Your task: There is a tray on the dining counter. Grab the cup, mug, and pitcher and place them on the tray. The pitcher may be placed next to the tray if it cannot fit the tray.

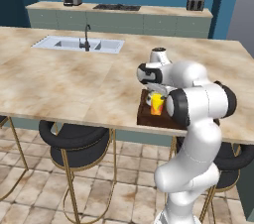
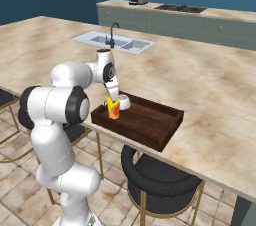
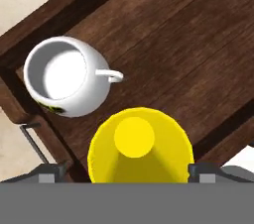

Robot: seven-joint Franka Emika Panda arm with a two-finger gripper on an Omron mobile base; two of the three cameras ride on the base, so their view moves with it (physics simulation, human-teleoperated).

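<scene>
Left base view: the dark brown wooden tray (image 1: 149, 116) sits at the near edge of the beige marbled dining counter (image 1: 64, 79). The yellow cup (image 1: 157, 104), with a red-orange mark on its side, stands upright on the tray, just left of the white arm's black joint. The gripper (image 1: 156, 91) hangs just above the cup; from this side its jaws cannot be made out.

Right base view: the cup (image 2: 113, 108) stands on the tray's (image 2: 145, 120) left end, with the white mug (image 2: 123, 102) just beside it, farther from the counter's (image 2: 210, 85) edge. The gripper (image 2: 113, 99) points down over the cup.

Hand view: the cup (image 3: 140, 144) is seen from above, a bright yellow cone with a round inner bottom. The gripper (image 3: 128, 172) is spread wide, one dark fingertip (image 3: 48, 171) on each side of the cup, with the far one clear of it. The mug (image 3: 67, 75), squat and white with a small side handle, stands near the cup in a corner of the tray (image 3: 198, 44).
</scene>
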